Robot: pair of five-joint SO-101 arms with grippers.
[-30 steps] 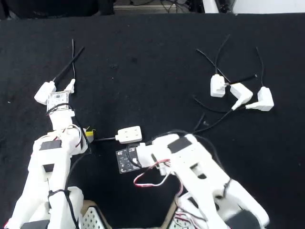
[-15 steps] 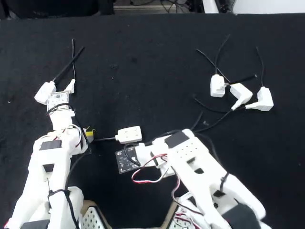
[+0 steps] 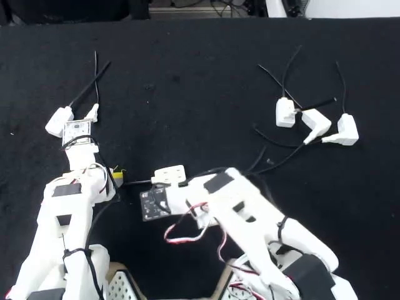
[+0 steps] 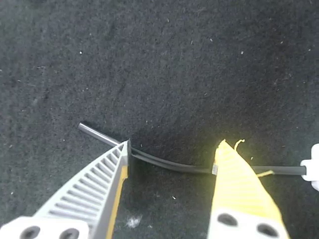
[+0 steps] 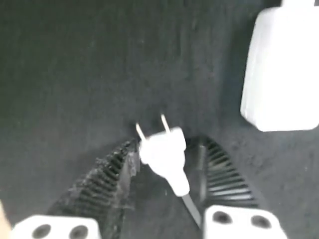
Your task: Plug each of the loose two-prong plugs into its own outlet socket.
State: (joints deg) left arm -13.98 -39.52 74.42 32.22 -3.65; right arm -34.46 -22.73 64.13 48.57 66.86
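Beside an outlet socket, the right gripper is closing around a plug.

- The left gripper is seen open, its fingertips held well apart near the middle of the frame.
- One grey ribbed finger and one yellow finger are shown, both pointed down at a black cloth.
- A thin black cable is laid flat on the cloth across the gap between the fingers.
- The cable's free end is seen just beyond the grey fingertip; the cable is touched, or nearly touched, by that tip.
- Past the yellow finger the cable is joined to a white piece, cut off at the frame's edge.
- Pale specks are scattered over the cloth.
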